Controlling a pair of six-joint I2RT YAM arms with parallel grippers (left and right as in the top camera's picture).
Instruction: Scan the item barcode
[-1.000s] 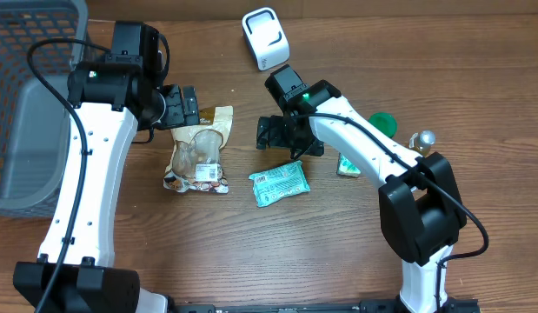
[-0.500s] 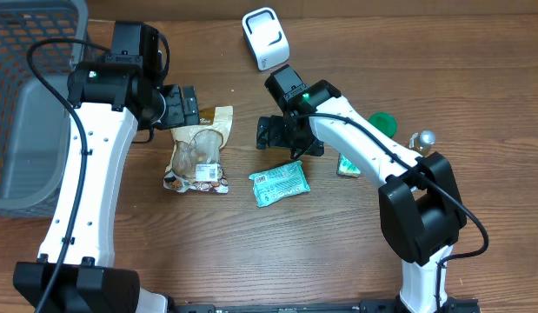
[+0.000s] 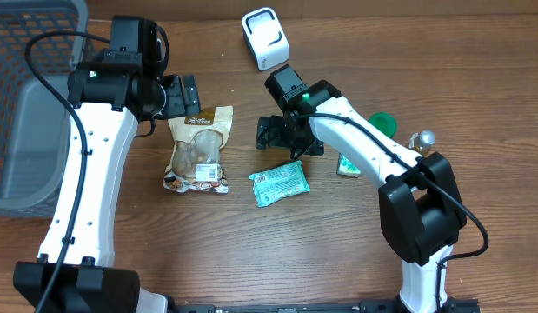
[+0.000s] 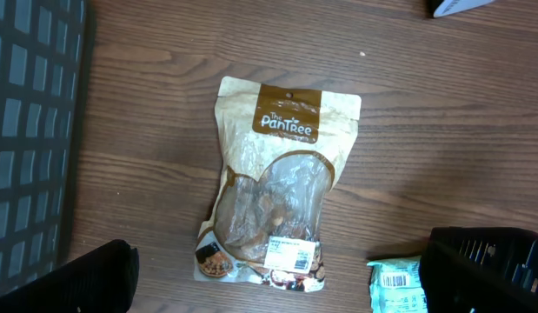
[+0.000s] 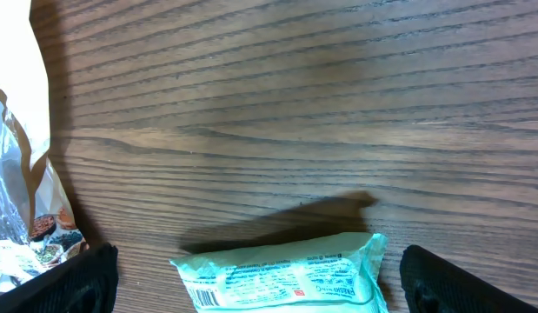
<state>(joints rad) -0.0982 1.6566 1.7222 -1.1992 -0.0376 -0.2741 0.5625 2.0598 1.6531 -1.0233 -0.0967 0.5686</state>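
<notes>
1. Right gripper [image 3: 280, 136] hangs over the table [image 3: 338, 252], jaws spread wide, holding nothing.
2. Green packet [image 3: 280, 182] lies flat just beside it on the robot's side, not touching, its barcode label facing up.
3. Left gripper [image 3: 182, 96], equally wide and empty, hovers near the top edge of the tan snack pouch [image 3: 199, 149].
4. White scanner [image 3: 265, 38] stands well apart at the far edge.
</notes>
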